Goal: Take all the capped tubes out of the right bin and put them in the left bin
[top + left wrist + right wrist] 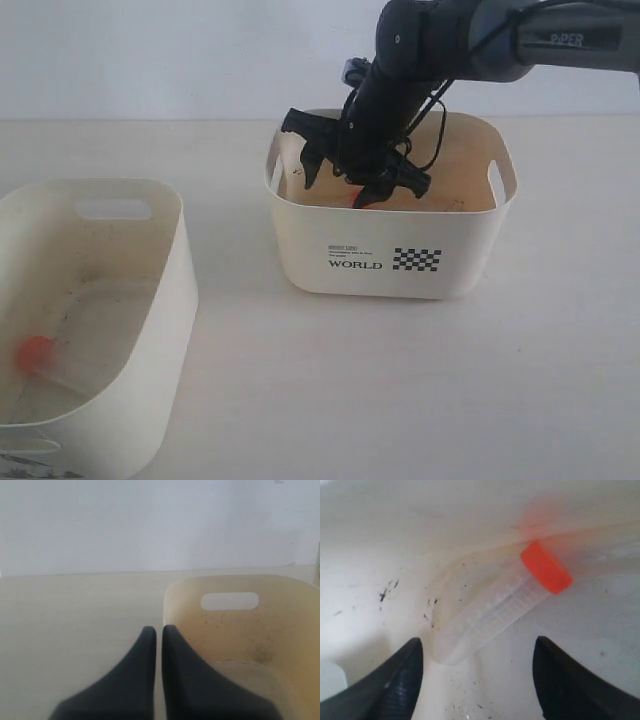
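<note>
1. Found right gripper (pixel 352 185) down inside the right bin (pixel 380 250); jaws spread wide, gripping nothing yet; in the right wrist view, fingers (pixel 395 680) flanking the lower end of a capped tube (pixel 495 610) without touching it.
2. Noted that tube lying flat on the bin's floor, close against the curve where floor meets wall; clear body, orange-red cap (pixel 546 567) pointing away from the fingers; seen in the exterior view only as a speck of orange under the gripper.
3. Counted a second tube (pixel 38 355) in the left bin (pixel 170 300); orange cap low on the scuffed floor near the side wall; clear body barely discernible.
4. Found left gripper (pixel 159 630) idle just short of the left bin's rim, slot handle (pixel 230 601) on the far wall; jaws pressed nearly together, nothing between them; out of sight in the exterior view.
5. Judged progress: at least one tube delivered, at least one left; grasp of the present tube not yet made; lift, carry across the bare table (pixel 300 380) and release all ahead.
6. Could not count the remainder; arm (pixel 420 50) hiding much of the right bin's floor; no blue cap visible anywhere; wrist view showing one whole tube and the pale rounded end of something else at the lower left edge.
</note>
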{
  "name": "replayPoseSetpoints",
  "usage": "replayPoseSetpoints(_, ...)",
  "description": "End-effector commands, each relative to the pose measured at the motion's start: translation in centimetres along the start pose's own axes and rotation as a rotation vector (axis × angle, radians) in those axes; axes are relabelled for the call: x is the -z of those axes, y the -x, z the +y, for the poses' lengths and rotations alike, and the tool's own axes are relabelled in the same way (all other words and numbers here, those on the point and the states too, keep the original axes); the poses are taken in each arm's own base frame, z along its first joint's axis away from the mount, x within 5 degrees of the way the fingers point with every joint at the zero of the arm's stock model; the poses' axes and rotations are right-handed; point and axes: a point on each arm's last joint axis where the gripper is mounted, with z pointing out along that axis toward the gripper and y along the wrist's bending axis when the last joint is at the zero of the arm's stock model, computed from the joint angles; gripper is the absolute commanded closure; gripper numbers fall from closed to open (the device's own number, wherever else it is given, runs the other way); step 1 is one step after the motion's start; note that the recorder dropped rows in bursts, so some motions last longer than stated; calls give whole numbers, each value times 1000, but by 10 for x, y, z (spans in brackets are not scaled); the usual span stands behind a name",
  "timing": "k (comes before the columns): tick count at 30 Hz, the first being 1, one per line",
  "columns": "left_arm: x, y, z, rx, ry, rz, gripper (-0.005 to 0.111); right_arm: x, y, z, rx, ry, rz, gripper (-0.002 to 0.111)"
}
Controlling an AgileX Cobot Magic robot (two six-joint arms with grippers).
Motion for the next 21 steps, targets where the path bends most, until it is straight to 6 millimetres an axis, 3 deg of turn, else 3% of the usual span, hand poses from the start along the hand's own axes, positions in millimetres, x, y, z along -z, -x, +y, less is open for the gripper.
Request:
replayPoseSetpoints(1, 0, 1, 0, 7, 1, -3, 102, -6, 1, -2, -94, -8, -11, 47)
replayPoseSetpoints(7, 0, 1, 0, 7, 1, -3, 102, -9, 11, -9, -267, 10, -36, 47)
replayPoseSetpoints(13, 0, 1, 0, 7, 1, -3, 102, -10, 14, -8, -309, 37, -68, 47)
replayPoseSetpoints(21, 0, 1, 0, 7, 1, -3, 102, -28, 12, -15, -330, 14, -39, 47)
